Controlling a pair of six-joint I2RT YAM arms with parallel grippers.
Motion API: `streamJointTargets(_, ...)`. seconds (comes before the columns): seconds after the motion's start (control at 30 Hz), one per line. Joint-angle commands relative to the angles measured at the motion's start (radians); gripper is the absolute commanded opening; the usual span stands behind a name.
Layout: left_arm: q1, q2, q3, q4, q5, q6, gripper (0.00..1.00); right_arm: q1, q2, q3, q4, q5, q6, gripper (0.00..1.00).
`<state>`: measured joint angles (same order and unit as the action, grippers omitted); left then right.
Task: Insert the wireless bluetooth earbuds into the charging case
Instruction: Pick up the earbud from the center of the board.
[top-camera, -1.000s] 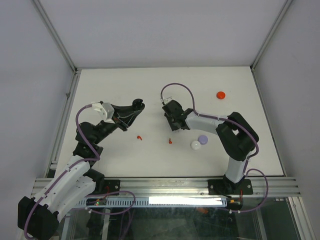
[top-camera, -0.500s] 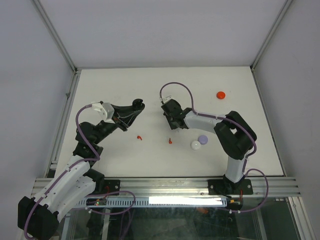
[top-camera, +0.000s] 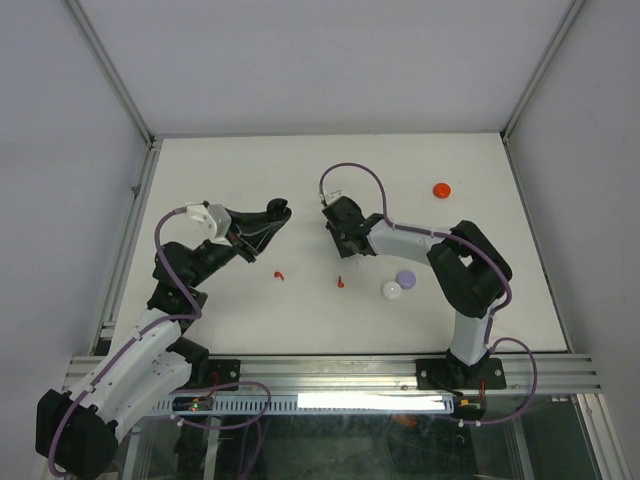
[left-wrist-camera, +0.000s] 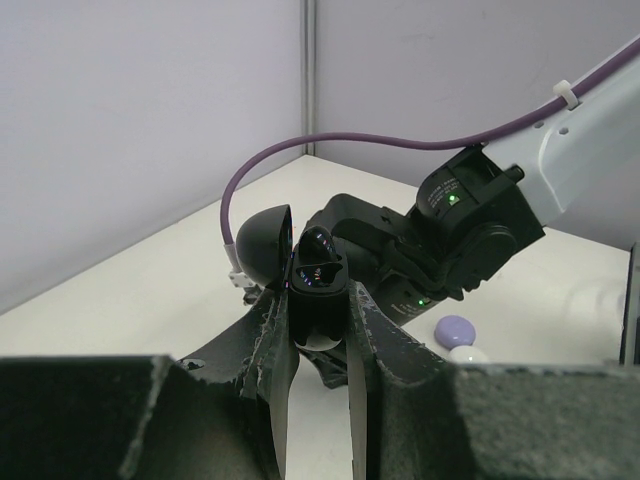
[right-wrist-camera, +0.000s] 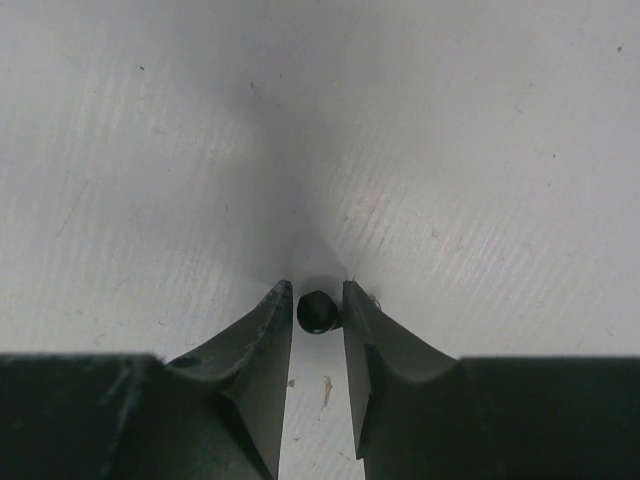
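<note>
Fingers (left-wrist-camera: 272, 345) of the left gripper (left-wrist-camera: 318, 312) clamp the case (left-wrist-camera: 318, 272), lid open, presenting it to the right gripper (right-wrist-camera: 318, 300), which is closing around a black bud (right-wrist-camera: 317, 312) on the table, likely for insertion.

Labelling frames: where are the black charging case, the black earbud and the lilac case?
black charging case (left-wrist-camera: 318, 320), left wrist view, base front.
black earbud (right-wrist-camera: 317, 312), right wrist view, rounded body.
lilac case (top-camera: 405, 277), top external view, lid centre.

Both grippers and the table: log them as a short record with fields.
left gripper: shut on black case, lid open
right gripper: part open around black earbud, low over the table
loose earbuds: red earbud, second red earbud
other cases: white case beside lilac case; red case apart, far right
</note>
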<state>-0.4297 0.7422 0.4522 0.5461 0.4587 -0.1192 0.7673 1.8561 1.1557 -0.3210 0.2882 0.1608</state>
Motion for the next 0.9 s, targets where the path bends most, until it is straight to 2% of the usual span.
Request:
streamJointTargets(0.0, 0.014, 0.002, 0.042, 0.049, 0.032, -0.004, 0.0, -0.008, -0.04, 0.001, -0.044, -0.033, 0.002, 0.31)
streamJointTargets(0.3, 0.014, 0.007, 0.04, 0.051, 0.04, -0.003, 0.0, -0.013, -0.02, 0.007, -0.073, -0.105, -0.027, 0.31)
streamJointTargets(0.53, 0.014, 0.016, 0.039, 0.055, 0.048, 0.004, 0.0, -0.013, -0.019, 0.005, -0.08, -0.115, -0.024, 0.21)
streamJointTargets(0.7, 0.014, 0.014, 0.034, 0.061, 0.053, 0.025, 0.0, -0.013, -0.102, -0.018, -0.064, -0.149, -0.015, 0.16)
streamJointTargets(0.87, 0.015, 0.003, 0.015, 0.082, 0.042, 0.054, 0.0, -0.013, -0.241, -0.045, -0.024, -0.202, 0.03, 0.15)
